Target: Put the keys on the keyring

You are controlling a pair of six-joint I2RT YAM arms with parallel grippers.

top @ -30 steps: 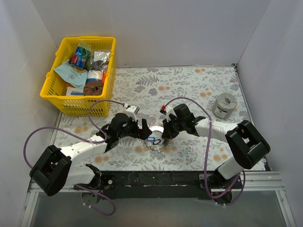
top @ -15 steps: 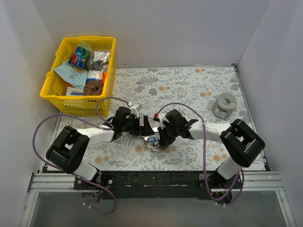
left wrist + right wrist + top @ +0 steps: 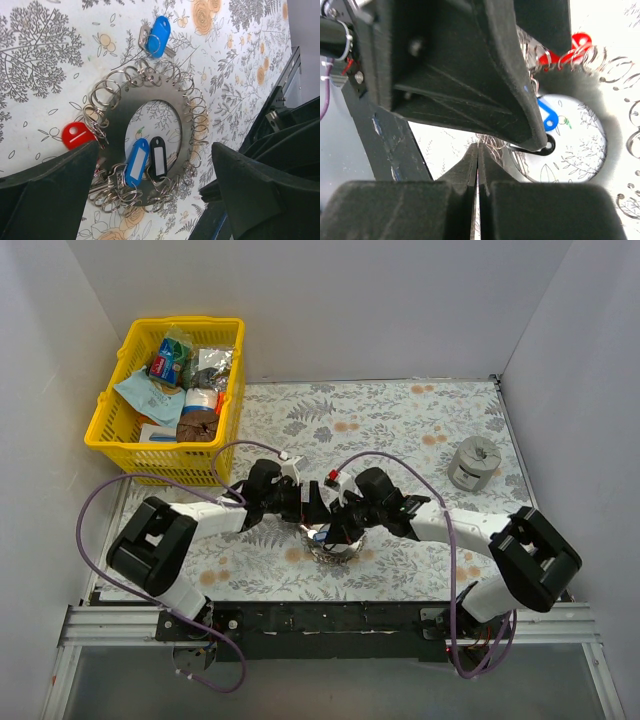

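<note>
Both arms have crowded in over the keyring [image 3: 335, 550], flat on the tabletop [image 3: 400, 420] at lower centre; my left pincer [image 3: 155, 150] gapes astride it, right pincer [image 3: 477, 150] pressed shut, blue key [image 3: 158, 34] just beyond its upper rim.

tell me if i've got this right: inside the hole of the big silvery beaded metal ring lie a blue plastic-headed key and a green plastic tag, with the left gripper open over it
Not quite: the tag is black, not green. The left wrist view shows a blue plastic-headed key and a black plastic tag inside the hole of the big silvery beaded metal ring, with the left gripper open over it.
</note>
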